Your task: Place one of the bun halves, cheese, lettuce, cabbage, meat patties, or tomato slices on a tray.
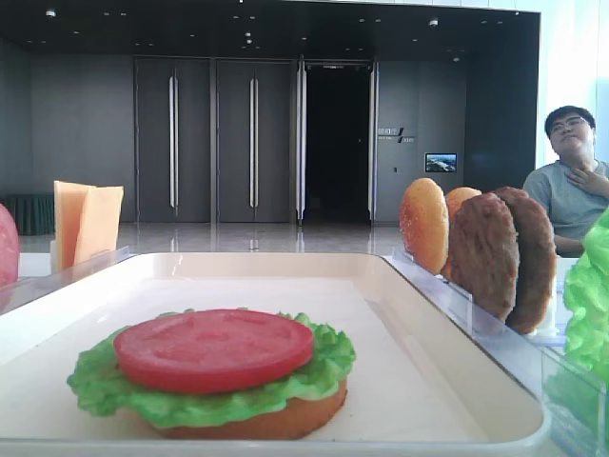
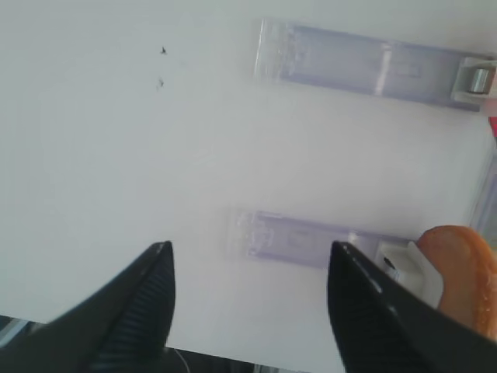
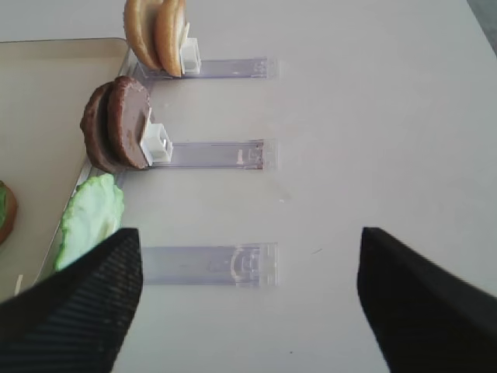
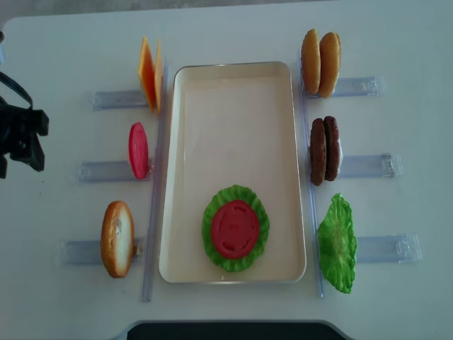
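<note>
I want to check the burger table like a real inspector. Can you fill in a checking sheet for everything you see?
Surface: white table, bare around the racks.
Job's things: tray holds a bun half under lettuce under a tomato slice. Left racks hold cheese, a tomato slice, a bun half; right racks hold bun halves, meat patties, lettuce.
Clutter: nothing seen.
Left end effector: open, empty.
Right end effector: open, empty.
Cables: a dark one loops at the left arm.
Surroundings: a seated man, dark doors.
</note>
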`<state>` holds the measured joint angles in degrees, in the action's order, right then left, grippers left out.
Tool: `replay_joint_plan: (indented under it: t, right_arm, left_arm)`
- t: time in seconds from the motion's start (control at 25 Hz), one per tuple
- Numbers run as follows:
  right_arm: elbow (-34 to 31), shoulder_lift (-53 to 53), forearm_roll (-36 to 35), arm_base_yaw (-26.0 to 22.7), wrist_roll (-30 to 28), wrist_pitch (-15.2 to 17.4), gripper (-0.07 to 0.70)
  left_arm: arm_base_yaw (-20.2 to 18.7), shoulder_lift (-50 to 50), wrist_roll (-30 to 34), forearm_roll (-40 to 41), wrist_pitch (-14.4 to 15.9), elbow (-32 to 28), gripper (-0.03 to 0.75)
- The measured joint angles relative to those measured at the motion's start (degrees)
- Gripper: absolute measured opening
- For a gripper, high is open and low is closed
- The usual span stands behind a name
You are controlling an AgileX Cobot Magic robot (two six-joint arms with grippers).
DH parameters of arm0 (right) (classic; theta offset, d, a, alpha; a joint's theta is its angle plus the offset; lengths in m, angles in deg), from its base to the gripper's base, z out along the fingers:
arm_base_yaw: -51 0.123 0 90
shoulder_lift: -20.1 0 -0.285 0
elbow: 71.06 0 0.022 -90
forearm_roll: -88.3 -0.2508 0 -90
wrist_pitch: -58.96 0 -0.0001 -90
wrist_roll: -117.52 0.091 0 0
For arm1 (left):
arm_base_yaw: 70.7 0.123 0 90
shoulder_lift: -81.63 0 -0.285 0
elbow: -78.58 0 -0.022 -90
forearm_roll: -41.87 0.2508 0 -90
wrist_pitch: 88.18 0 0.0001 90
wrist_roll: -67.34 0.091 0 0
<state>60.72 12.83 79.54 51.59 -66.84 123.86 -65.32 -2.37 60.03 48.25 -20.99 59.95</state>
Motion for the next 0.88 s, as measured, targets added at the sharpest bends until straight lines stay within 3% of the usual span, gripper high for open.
replay_joint_plan:
  t: [0.48, 0.88]
  right_arm:
    - [0.0, 0.0, 0.0, 0.0, 0.0, 0.0, 0.543]
    - [0.0, 0.0, 0.0, 0.0, 0.0, 0.0, 0.543]
  left_arm:
    - [1.0, 1.5, 0.7, -0.1, 0.4, 0.2, 0.475]
    - [1.0, 17.3, 0.7, 3.0, 3.1, 0.2, 0.475]
